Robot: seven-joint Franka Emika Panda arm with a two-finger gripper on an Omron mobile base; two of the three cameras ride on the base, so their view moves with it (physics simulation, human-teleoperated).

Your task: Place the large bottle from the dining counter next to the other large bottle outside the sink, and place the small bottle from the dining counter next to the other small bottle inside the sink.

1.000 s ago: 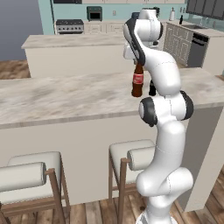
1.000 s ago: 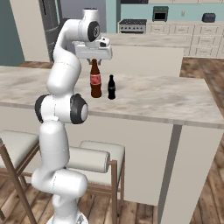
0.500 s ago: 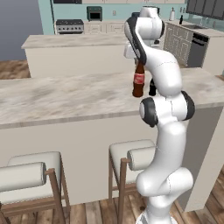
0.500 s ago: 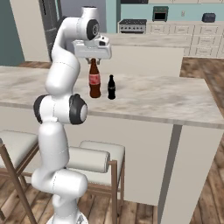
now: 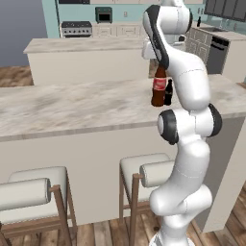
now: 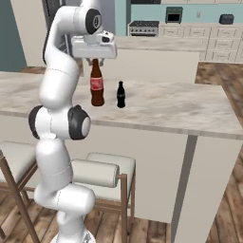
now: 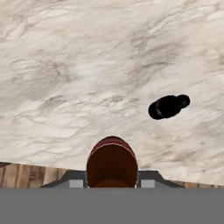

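Brown glass, red label: the large bottle [image 6: 97, 85] stands upright with its long axis vertical, and your gripper [image 6: 95, 60] sits directly over it, jaws drawn in on the narrow neck from either side. In the hand view you look straight down the bottle's length, its shoulder [image 7: 112, 161] filling the gap between the two dark finger tips, so the hold reads as centred on the neck. Whether the base rests on the dining counter [image 6: 180, 107] or hangs just clear of it cannot be told from these pictures; in the left base view the bottle [image 5: 158, 87] appears at or just above the marble. The relation that governs your next move is the neighbour: the small bottle [image 6: 121, 94] stands upright just beside the large one, apart from it, on the side away from the arm's own column; in the hand view it lies up and to the right [image 7: 168, 106]. Judged from this, a straight vertical lift keeps you clear of it, whereas any early sideways swing toward that side risks knocking it over. Open marble extends well to the other side, and the counter's near edge lies close below the bottle, with the bar stools [image 5: 144, 169] beneath it.
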